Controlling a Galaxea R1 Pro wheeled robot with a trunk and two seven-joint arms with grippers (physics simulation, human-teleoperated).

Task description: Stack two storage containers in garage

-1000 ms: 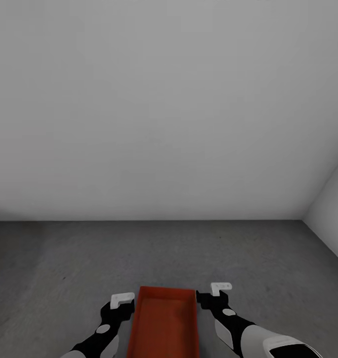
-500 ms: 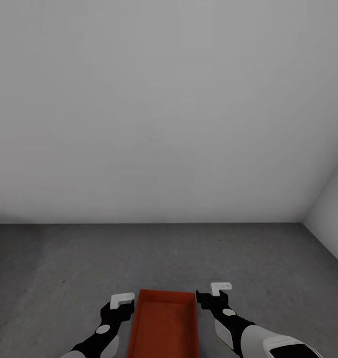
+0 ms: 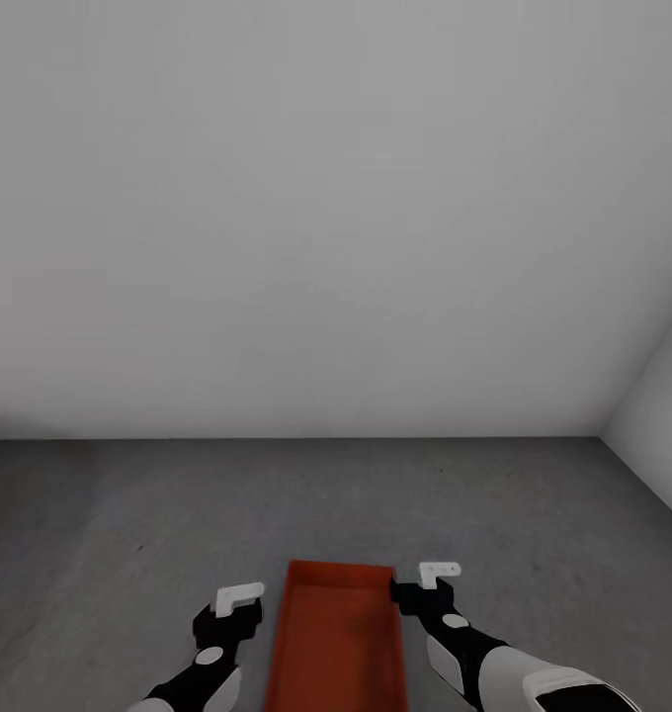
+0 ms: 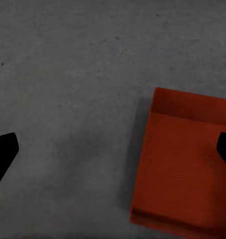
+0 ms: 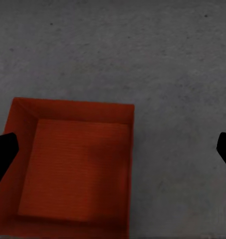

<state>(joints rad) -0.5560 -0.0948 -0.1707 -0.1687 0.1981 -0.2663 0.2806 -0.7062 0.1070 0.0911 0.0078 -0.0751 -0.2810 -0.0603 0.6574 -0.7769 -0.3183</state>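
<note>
We see a matt, mottled grey concrete floor (image 3: pixel 128 514), a smooth matt red-orange storage container (image 3: pixel 338 638) with a finely ribbed base, and plain, smooth white walls (image 3: pixel 326 218).

No readable text, labels, brands, nos. or signs in any view; nothing printed on any visible surface.
</note>
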